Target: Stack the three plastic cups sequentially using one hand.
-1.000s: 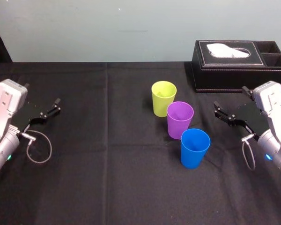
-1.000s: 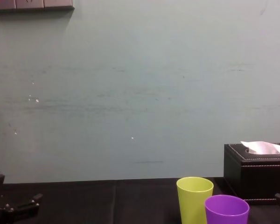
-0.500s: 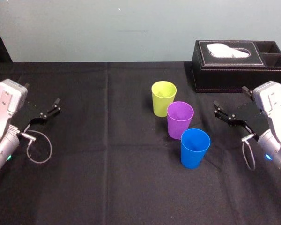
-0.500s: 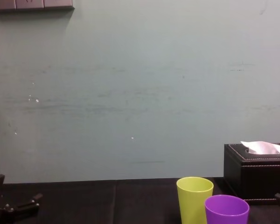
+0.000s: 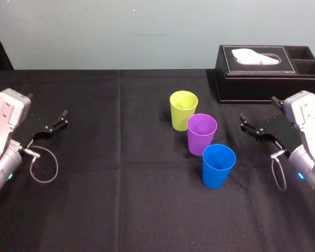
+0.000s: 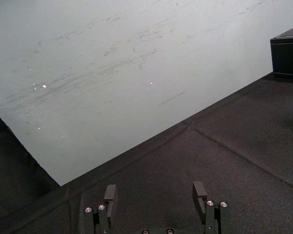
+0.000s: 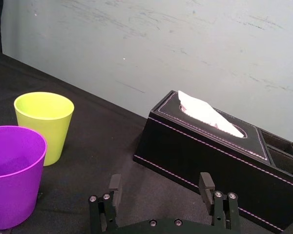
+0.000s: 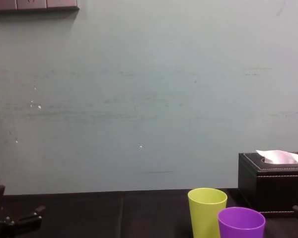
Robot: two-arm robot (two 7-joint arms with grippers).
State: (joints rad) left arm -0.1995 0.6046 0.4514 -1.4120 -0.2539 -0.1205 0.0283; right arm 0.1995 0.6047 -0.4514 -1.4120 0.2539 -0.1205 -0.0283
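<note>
The yellow-green cup [image 5: 184, 109], purple cup [image 5: 201, 134] and blue cup [image 5: 218, 165] stand upright and unstacked in a close diagonal row on the black surface [image 5: 121, 184]; the right tool [image 7: 160, 187] hovers near them, fingers spread, empty; the left tool [image 6: 155, 192] sits far left, also spread; a black tissue box [image 5: 268, 65] stands behind.

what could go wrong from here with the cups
1. The yellow-green cup, purple cup and blue cup stand in a tight diagonal row, so the open right gripper beside them could nudge a neighbour while closing on one.
2. The tissue box sits behind that gripper; a lift or swing might clip it.
The left gripper is parked open, far left.
</note>
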